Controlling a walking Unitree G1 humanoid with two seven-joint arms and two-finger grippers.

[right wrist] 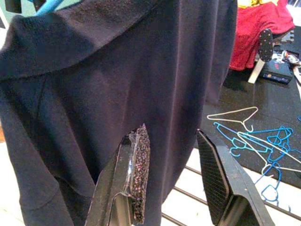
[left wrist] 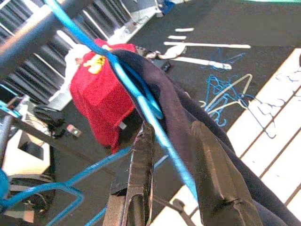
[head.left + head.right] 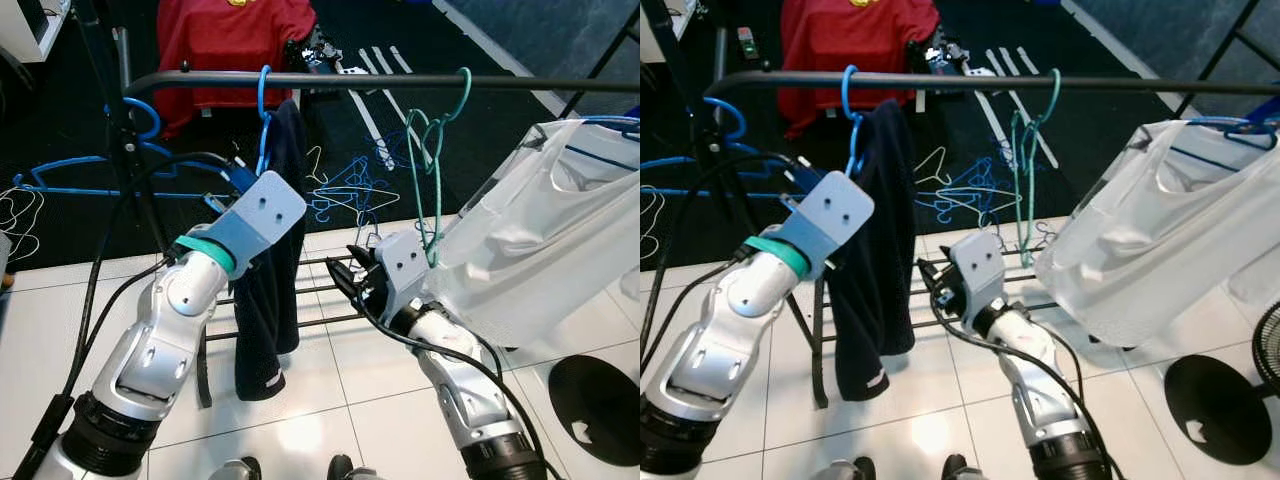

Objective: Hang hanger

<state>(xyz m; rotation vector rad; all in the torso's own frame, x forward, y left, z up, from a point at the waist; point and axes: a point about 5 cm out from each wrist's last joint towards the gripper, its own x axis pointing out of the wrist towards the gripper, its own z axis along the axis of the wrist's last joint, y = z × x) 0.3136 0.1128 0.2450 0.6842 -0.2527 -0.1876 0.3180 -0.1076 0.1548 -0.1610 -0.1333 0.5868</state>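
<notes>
Blue hanger [image 3: 264, 110] hooked on rail [image 3: 400, 82]; left fingers [image 2: 141, 174] open around it, right fingers [image 1: 136, 174] released.

A white garment [image 3: 540, 230] hangs at the right end of the rack on a blue hanger [image 3: 612, 124], its pale fabric billowing toward the floor. Just left of it a bare green hanger [image 3: 432, 150] hooks over the bar. Beyond the rack, a red cloth [image 3: 232, 45] drapes over something on the dark carpet [image 3: 60, 150], and a loose pile of blue and white hangers [image 3: 350, 190] lies tangled there — near white stripes [image 3: 385, 70] marked on the carpet. In front, white floor tiles [image 3: 350, 400] gleam, and a round black base [image 3: 598, 395] stands on them at the lower right.
</notes>
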